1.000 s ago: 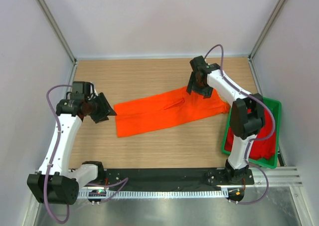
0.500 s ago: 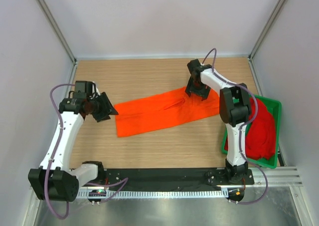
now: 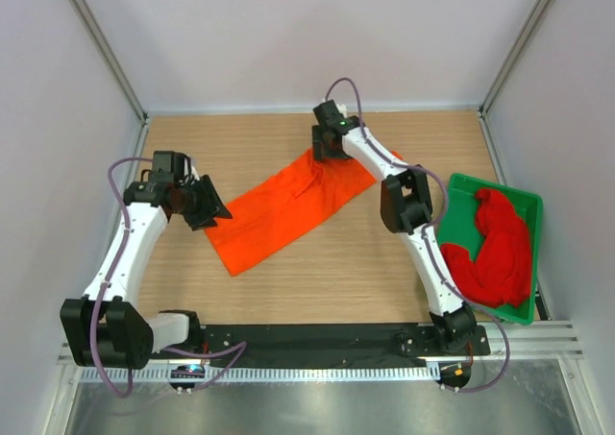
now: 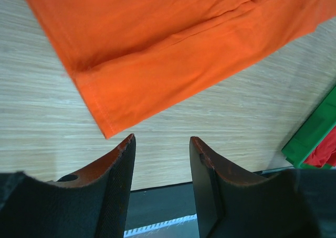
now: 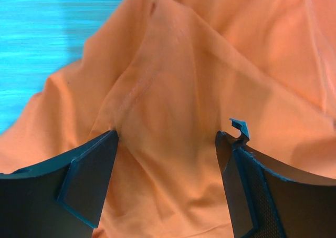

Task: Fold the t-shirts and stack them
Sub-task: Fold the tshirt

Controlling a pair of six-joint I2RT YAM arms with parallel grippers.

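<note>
Our left gripper (image 3: 209,207) sits at the left of the top view. Its fingers (image 4: 118,164) are partly open, with nothing between them. The orange shirt (image 3: 288,203) lies flat on the table (image 3: 317,283), just past those tips. In the left wrist view its corner almost reaches them.

Farther back, our right gripper (image 3: 327,150) is over the shirt's far end. Its fingers are spread wider. The right wrist view shows orange cloth humped up between them, which the top view does not show.

The red shirt (image 3: 492,253) lies bunched in the green tray (image 3: 466,205) at the lower right. The left wrist view shows only a corner of that tray.

Bare wood lies below the orange shirt and at the upper right. Walls close in the left, right and far sides.
</note>
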